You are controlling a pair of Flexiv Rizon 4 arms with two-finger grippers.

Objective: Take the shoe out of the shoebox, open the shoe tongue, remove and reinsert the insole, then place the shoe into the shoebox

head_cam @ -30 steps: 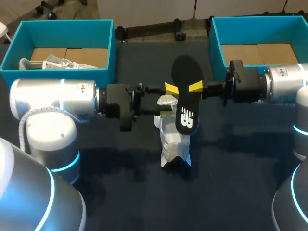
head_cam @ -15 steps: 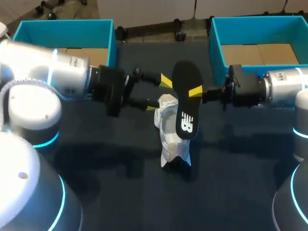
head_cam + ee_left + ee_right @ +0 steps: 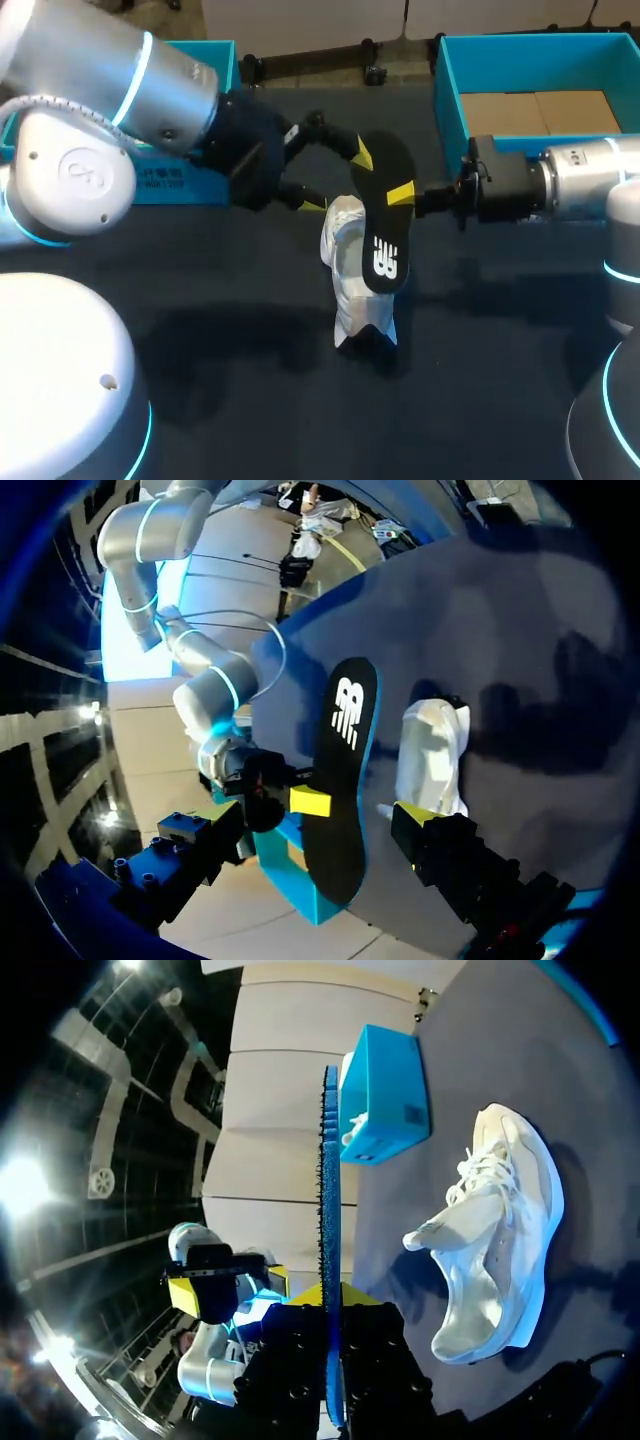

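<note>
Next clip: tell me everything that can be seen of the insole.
The insole is a thin, foot-shaped pad. Its top face is black with a white logo near one end, and a blue underside shows along its edge in the wrist views. It is out of the white shoe and held in the air over the table, black face toward the head camera. The right gripper is shut on its side edge near mid-length. The left gripper is open close beside it, and whether they touch cannot be told.

Dark table under soft light
The table [image 3: 250,400] has a plain, matte, dark navy top that fills most of the head view, with soft, blurred shadows lying across its middle and near side.
</note>
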